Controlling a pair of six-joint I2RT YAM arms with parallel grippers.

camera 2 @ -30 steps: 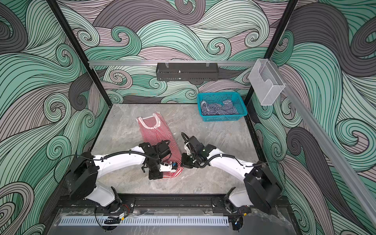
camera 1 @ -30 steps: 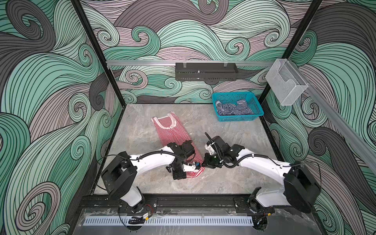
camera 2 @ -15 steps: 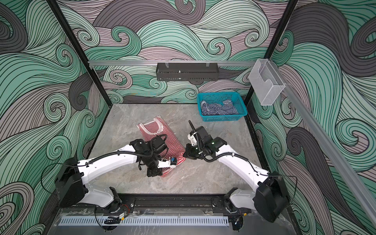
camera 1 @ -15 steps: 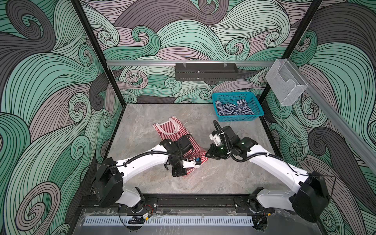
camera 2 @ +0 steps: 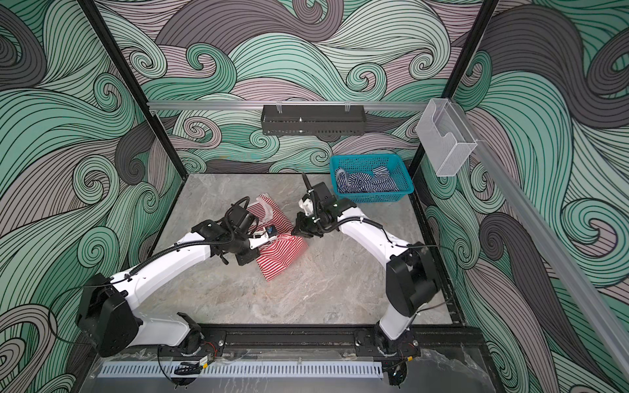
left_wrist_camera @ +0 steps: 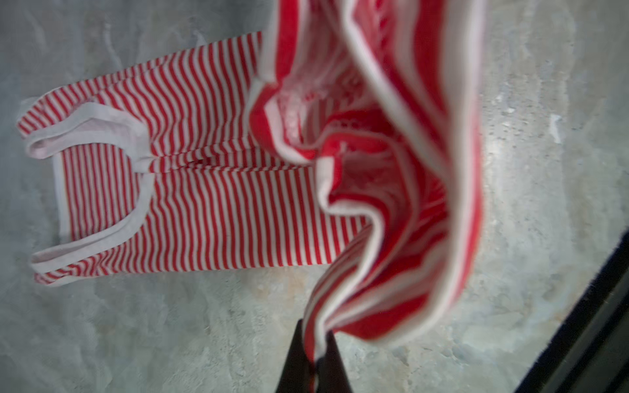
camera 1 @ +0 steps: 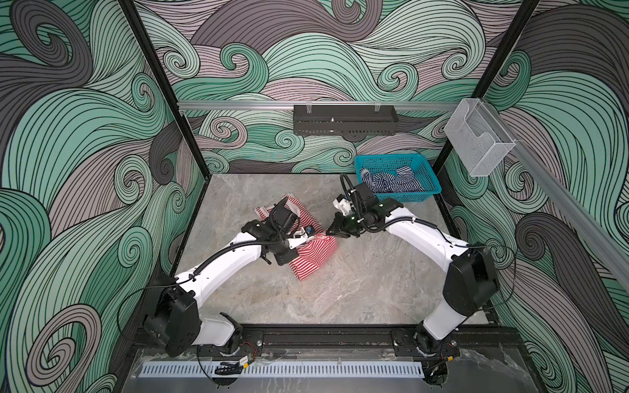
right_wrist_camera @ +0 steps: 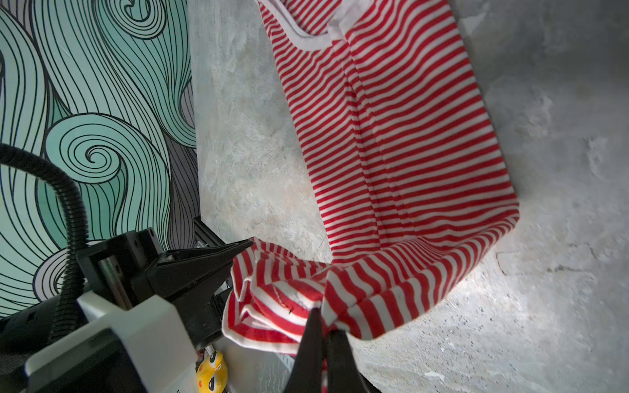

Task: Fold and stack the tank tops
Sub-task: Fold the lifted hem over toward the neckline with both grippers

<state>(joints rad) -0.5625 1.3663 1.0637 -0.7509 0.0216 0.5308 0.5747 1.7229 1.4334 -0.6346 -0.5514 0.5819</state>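
— What do we find in the teal basket (camera 1: 406,197)?
— The navy tank top (camera 1: 391,183). On the tabletop (camera 1: 340,299), left end effector (left_wrist_camera: 315,335) and right end effector (right_wrist_camera: 325,328) pinch the red tank top (camera 1: 313,253).

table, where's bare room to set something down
Bare: near table between the arm bases; far-left corner behind the red top. Crowded: middle, where left gripper and right gripper pinch its hem; basket far right.

Left gripper (left_wrist_camera: 315,354) pinches red top's (left_wrist_camera: 211,204) hem, lifted and bunched; the rest lies flat on table (left_wrist_camera: 136,333).
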